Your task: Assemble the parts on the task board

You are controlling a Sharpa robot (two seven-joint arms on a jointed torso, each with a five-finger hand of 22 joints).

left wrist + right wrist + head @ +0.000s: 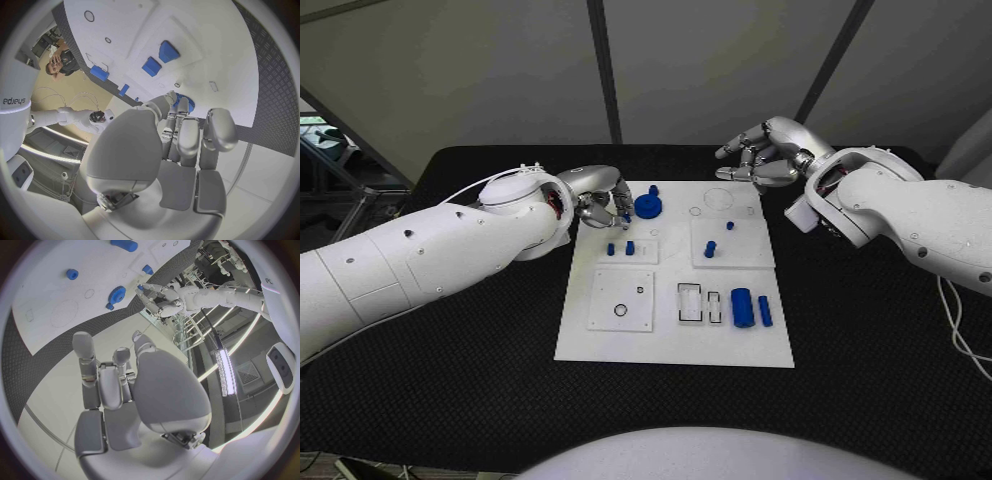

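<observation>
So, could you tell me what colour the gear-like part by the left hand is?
The gear-like part is blue, clearest in the head view.

white task board (672,345), blue parts (743,307), black table (877,340), silver hands

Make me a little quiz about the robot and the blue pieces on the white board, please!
1. True or false: the right hand is holding a blue piece.
2. Which hand is at the blue gear-shaped part? A) left hand B) right hand C) neither
3. Fill in: the two biggest blue blocks lie side by side on the task board, at the side nearer the robot's ____ arm.

Key:
1. False; it hovers past the board's far edge with nothing in it.
2. A
3. right
</observation>
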